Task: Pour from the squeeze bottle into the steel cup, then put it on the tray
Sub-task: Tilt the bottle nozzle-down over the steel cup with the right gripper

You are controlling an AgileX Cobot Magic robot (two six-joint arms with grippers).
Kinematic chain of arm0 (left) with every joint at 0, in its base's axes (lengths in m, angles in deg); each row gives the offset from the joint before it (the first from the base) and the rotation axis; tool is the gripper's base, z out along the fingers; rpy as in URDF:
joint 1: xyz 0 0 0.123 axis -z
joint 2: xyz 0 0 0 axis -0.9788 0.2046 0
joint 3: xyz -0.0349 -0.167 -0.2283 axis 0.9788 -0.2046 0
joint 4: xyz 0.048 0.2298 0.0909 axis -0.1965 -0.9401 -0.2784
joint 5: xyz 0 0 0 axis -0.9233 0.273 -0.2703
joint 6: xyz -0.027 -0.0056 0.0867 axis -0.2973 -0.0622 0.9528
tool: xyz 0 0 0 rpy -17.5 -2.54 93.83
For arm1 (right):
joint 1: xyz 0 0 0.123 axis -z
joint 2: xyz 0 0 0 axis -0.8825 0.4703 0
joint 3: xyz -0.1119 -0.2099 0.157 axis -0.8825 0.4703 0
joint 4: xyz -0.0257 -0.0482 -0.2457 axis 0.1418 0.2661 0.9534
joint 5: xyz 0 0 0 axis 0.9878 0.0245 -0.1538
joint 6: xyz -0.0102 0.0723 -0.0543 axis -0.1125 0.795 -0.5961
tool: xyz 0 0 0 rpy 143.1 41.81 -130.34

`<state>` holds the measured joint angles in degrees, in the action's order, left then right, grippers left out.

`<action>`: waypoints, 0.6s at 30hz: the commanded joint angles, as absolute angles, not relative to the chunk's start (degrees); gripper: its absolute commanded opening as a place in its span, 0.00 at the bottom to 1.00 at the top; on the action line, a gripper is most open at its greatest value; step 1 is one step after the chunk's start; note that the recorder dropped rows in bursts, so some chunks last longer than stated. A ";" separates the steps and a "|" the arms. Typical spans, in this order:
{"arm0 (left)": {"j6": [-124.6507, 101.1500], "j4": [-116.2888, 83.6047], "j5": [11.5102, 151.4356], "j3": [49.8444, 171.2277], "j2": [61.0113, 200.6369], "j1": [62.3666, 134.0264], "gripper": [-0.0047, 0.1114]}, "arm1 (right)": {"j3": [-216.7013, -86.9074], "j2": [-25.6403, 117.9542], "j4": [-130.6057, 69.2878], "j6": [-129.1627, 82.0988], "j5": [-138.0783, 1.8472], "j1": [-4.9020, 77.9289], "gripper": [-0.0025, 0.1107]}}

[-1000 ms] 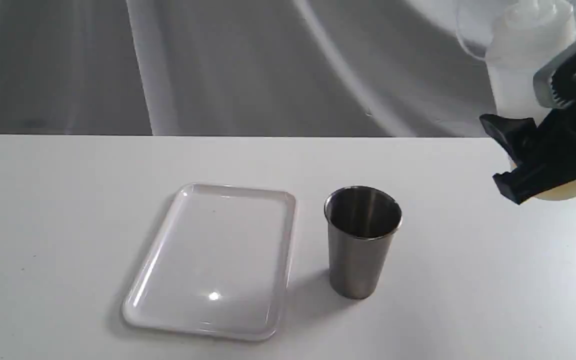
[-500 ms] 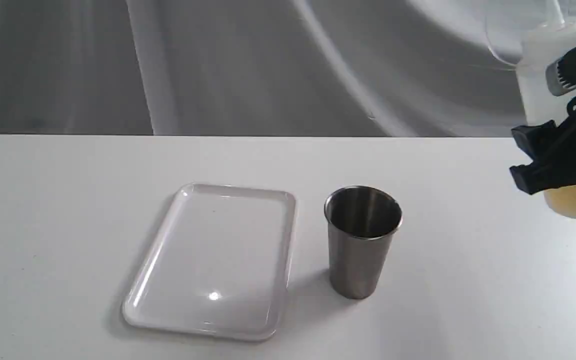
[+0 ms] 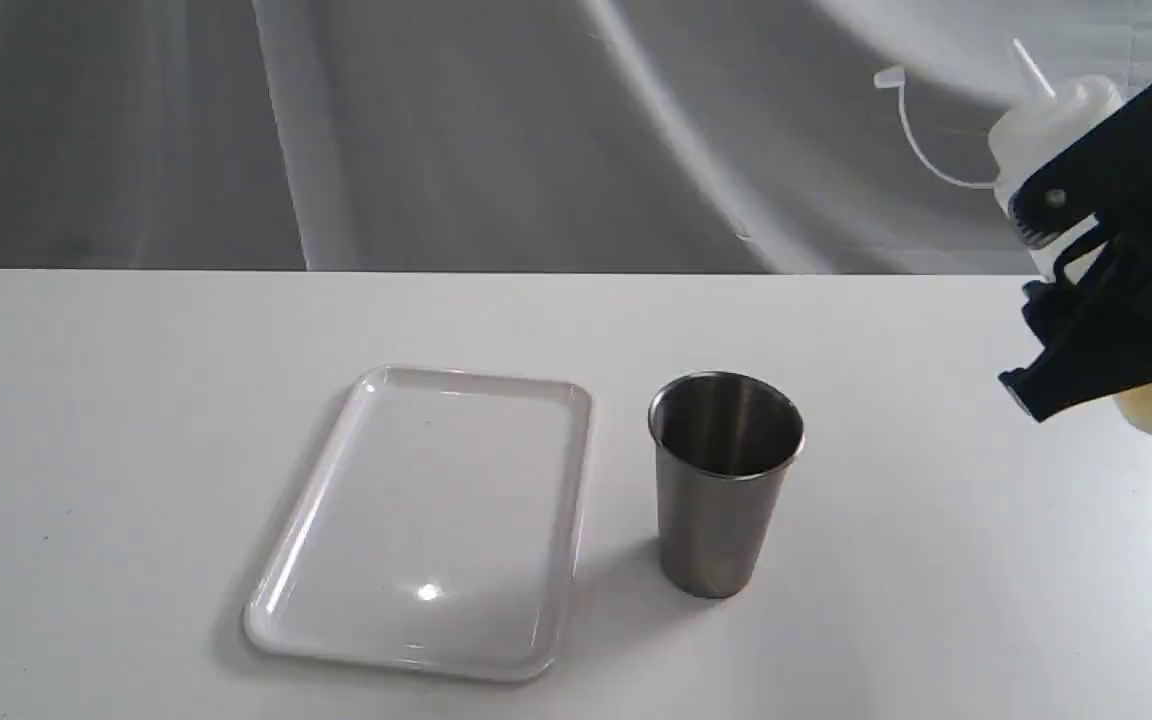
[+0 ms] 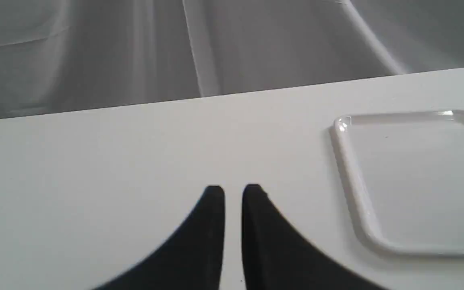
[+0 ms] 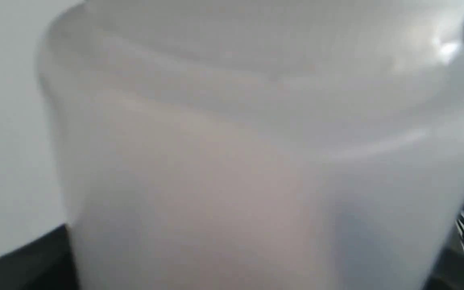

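Note:
The translucent squeeze bottle (image 3: 1044,125) hangs above the table at the far right, leaning left, its cone nozzle up and its tethered cap dangling left. Amber liquid sits in its base. My right gripper (image 3: 1086,340) is shut on the bottle's body, and the bottle (image 5: 232,161) fills the right wrist view. The steel cup (image 3: 722,500) stands upright to the bottle's lower left, well apart from it. The white tray (image 3: 426,520) lies left of the cup. My left gripper (image 4: 233,191) hovers over bare table left of the tray (image 4: 417,181), its fingers almost together with nothing between them.
The white table (image 3: 136,400) ends at a far edge in front of a grey draped cloth (image 3: 436,130). Bare tabletop stretches left of the tray and between the cup and the bottle.
The bottle in my right gripper swung right and a little down, then tipped left, so its nozzle and cap strap now show. The cup and tray have stayed put.

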<state>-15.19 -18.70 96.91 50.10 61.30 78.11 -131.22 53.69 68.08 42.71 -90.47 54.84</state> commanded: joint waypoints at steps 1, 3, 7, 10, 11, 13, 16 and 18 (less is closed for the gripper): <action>-15.29 -18.84 96.50 49.84 61.01 78.16 0.11 | -132.43 56.57 69.29 42.57 -96.28 53.11 0.02; -15.29 -18.84 96.50 49.84 61.01 78.16 0.11 | -133.67 58.23 69.29 41.40 -98.84 51.89 0.02; -15.29 -18.84 96.50 49.84 61.01 78.16 0.11 | -136.56 60.91 69.29 37.03 -101.65 49.15 0.02; -15.29 -18.84 96.50 49.84 61.01 78.16 0.11 | -138.11 62.51 69.29 31.81 -101.99 47.92 0.02; -15.29 -18.84 96.50 49.84 61.01 78.16 0.11 | -138.41 62.83 69.29 30.19 -102.29 47.63 0.02; -15.29 -18.84 96.50 49.84 61.01 78.16 0.11 | -139.48 63.66 69.29 27.55 -103.86 46.64 0.02; -15.29 -18.84 96.50 49.84 61.01 78.16 0.11 | -140.82 64.93 69.29 26.28 -106.17 46.10 0.02; -15.29 -18.84 96.50 49.84 61.01 78.16 0.11 | -141.68 66.07 69.29 24.34 -108.36 45.33 0.02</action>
<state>-15.19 -18.70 96.91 50.10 61.30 78.11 -140.54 65.66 68.08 26.51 -105.08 45.94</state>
